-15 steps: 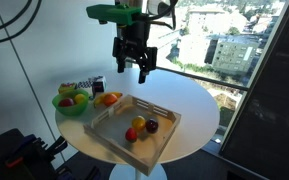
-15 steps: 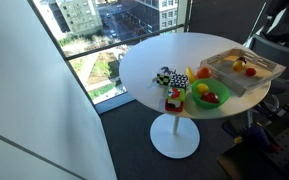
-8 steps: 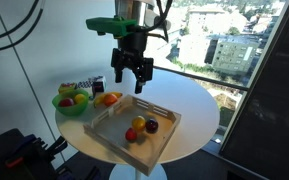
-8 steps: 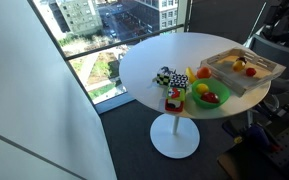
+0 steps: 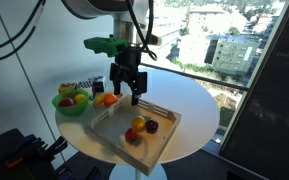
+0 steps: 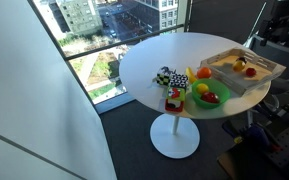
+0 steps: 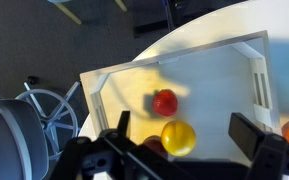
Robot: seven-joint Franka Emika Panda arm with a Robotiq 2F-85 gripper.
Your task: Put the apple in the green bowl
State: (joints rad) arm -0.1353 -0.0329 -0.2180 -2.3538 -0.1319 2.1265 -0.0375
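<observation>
- The gripper (image 5: 125,94) hung above the wooden tray (image 5: 113,124), fingers spread wide and empty;
- the apple (image 5: 139,123) lay in the tray, close to a red fruit (image 5: 131,134) and a dark maroon fruit (image 5: 152,126);
- the green bowl (image 5: 70,108) stood near the tray, holding other fruit.

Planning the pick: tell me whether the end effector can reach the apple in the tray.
Probably yes. The end effector hangs open above the tray, and the apple lies uncovered; the red fruit close beside it might crowd the grasp.
</observation>
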